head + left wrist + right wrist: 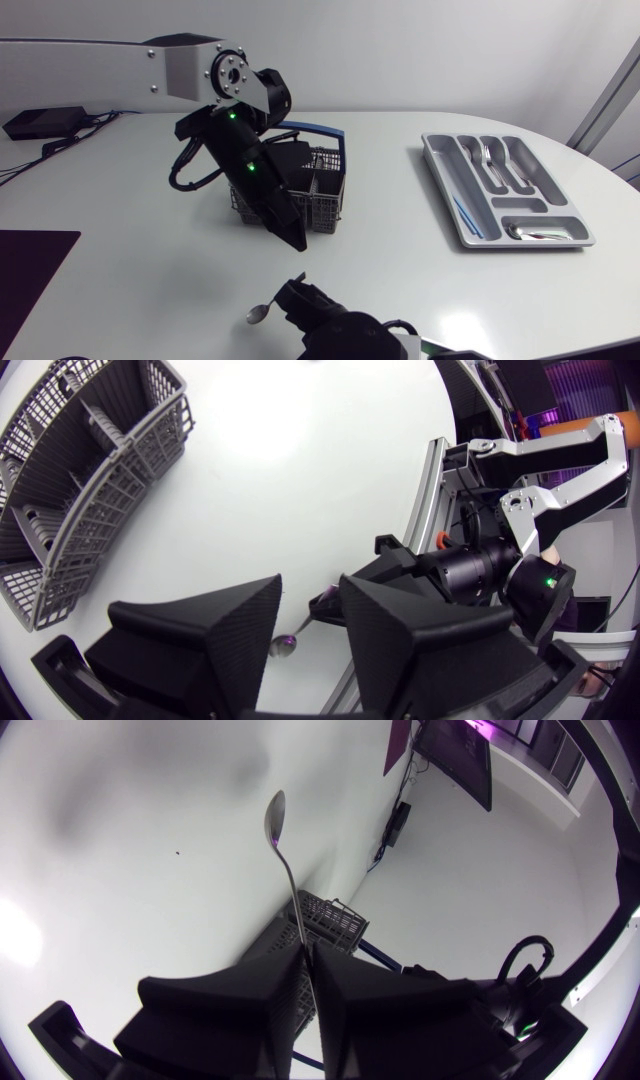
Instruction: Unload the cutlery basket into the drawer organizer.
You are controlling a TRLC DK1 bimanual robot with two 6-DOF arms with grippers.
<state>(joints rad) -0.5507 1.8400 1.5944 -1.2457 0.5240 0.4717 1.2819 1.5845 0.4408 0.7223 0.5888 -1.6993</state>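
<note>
Spoon point(283, 860) pinched by its handle in right gripper point(305, 960), near table's point(400, 270) front edge. Cutlery basket point(322, 190) mid-table, left gripper point(310, 592) just beside it, spread and empty. Drawer organizer point(455, 215) toward right edge.

Left arm point(245, 165) hung over left half of cutlery basket point(325, 195). Table point(390, 250) lay open from basket to drawer organizer point(440, 190). Right gripper point(287, 298), clamping spoon point(258, 314), occupied near edge.
</note>
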